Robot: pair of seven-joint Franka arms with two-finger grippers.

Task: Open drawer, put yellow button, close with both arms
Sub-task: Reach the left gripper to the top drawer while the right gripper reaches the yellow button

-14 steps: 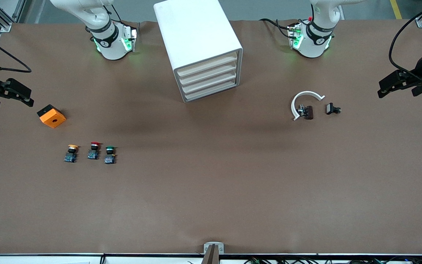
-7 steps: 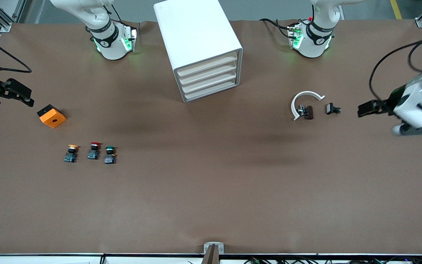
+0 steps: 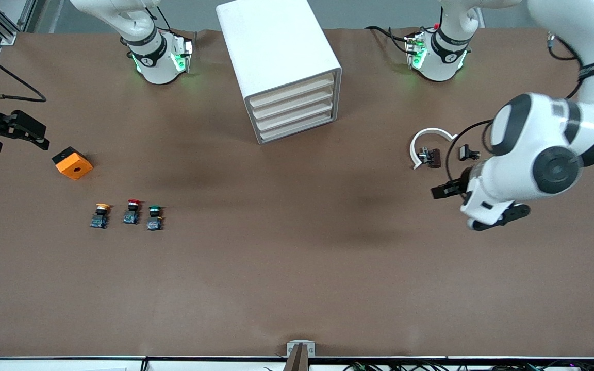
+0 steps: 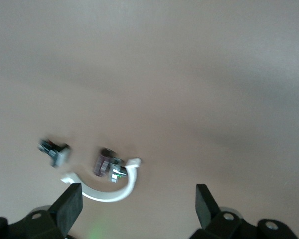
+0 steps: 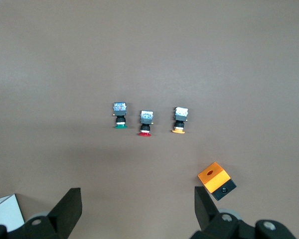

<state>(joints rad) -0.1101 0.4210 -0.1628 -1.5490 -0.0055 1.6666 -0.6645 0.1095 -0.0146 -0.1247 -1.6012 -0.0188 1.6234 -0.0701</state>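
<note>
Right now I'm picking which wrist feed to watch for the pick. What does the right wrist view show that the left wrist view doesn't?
Only the right wrist view: the yellow button in a row with the red button and green button, plus an orange block. Only the left wrist view: a white curved piece and two small dark parts. Both: bare brown table and an open claw, right or left.

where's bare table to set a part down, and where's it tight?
Free: the wide stretch nearer the front camera than the cabinet, between the yellow button row and the left gripper. Tight: around the white ring and small black parts under the open left gripper; also the orange block by the open right gripper.
</note>
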